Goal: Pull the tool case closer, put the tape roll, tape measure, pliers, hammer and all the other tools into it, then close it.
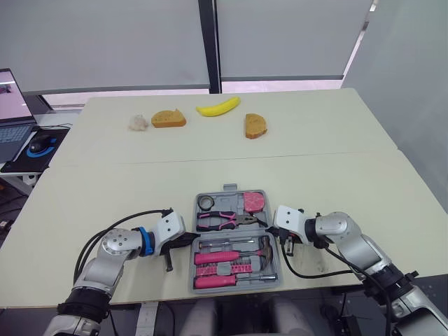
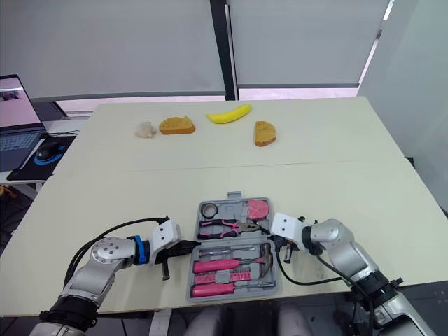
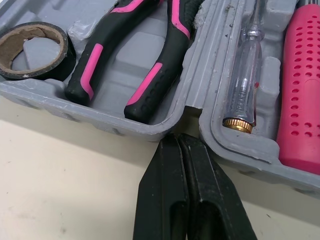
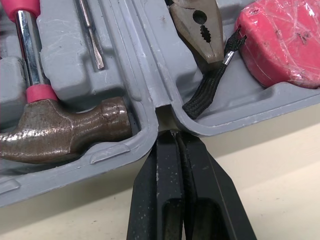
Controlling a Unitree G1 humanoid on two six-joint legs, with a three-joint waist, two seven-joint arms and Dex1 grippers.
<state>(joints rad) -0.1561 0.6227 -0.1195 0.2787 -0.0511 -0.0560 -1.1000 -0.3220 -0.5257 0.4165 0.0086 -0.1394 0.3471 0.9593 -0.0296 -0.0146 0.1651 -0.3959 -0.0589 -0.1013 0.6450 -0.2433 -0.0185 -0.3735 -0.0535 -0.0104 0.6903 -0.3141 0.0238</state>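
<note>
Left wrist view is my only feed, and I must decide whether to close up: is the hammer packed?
Observer: Yes, the hammer lies in the near half of the tool case.
Operator: And the tape measure?
Observer: The pink tape measure sits in the far half, on the right.
Operator: Where's the right gripper?
Observer: The right gripper, fingers shut, is at the hinge notch on the case's right side.
</note>
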